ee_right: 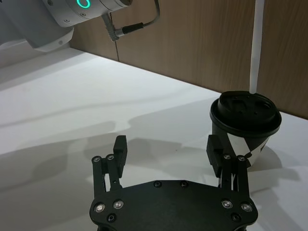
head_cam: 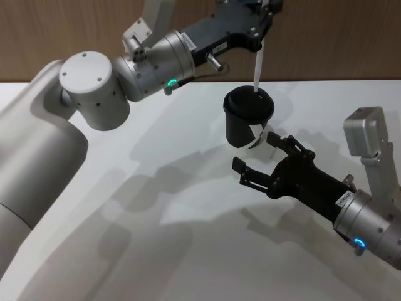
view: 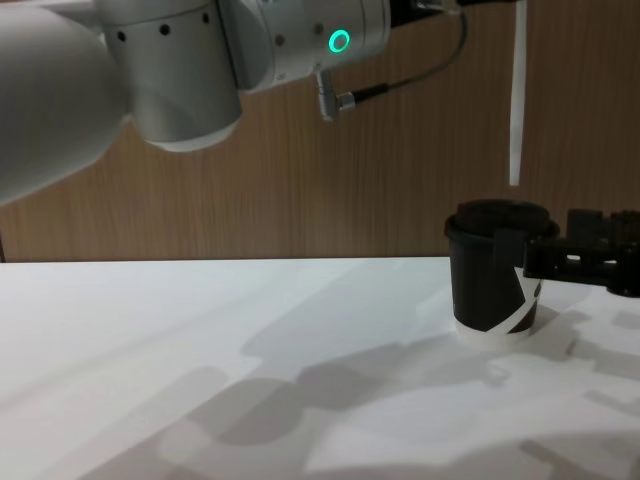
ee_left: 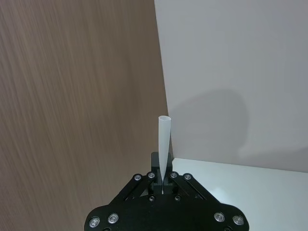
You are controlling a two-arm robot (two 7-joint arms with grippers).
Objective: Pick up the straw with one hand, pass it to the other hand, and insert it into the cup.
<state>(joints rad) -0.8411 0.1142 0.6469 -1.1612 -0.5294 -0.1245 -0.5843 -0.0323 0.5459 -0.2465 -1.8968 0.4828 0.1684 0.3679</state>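
table (head_cam: pixel 156 163): the cup (head_cam: pixel 245 122) stands upright at far right. my left gripper (head_cam: pixel 258 39) hangs above it, fingers clamped on the straw (head_cam: pixel 257 72), whose tip sits just over the lid (ee_right: pixel 245 107). my right gripper (ee_right: pixel 167 144) sits just near of the cup, fingers spread, empty. recommended: keep the straw vertical and lower it slowly. the lid's hole is too small to locate.

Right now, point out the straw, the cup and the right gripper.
straw (view: pixel 516 110), chest view, mid-shaft.
cup (ee_right: pixel 241 109), right wrist view, lid top.
right gripper (ee_right: pixel 167 147), right wrist view, midway between its open fingertips.
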